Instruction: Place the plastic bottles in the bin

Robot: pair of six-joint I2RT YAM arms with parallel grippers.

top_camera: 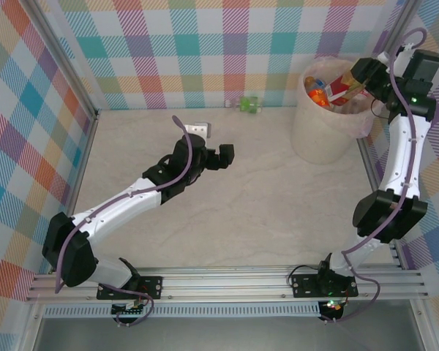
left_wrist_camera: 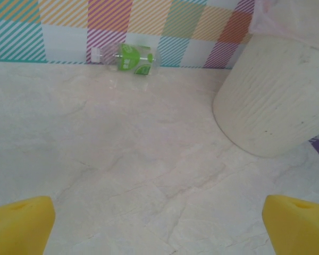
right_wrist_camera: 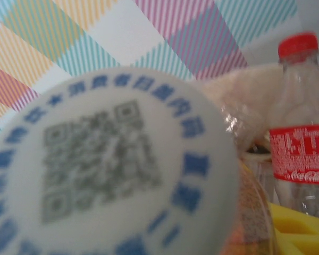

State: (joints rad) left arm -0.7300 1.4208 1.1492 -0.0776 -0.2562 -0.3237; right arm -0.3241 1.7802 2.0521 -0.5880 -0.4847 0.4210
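From above, the green-labelled bottle [top_camera: 249, 104] lies against the back wall, above and slightly right of your left gripper [top_camera: 224, 156] at mid-frame. That makes the left the nearer arm, since the right gripper [top_camera: 360, 74] hangs over the bin [top_camera: 318, 139] at upper right. In the left wrist view the yellow fingertips [left_wrist_camera: 21, 226] stand wide apart and empty, and the bottle [left_wrist_camera: 128, 58] sits upper left of centre, its long axis across the frame. In the right wrist view a blurred white printed cap [right_wrist_camera: 111, 170] crowds the lens beside a red-capped bottle [right_wrist_camera: 300, 143], so you cannot tell whether that gripper holds anything.
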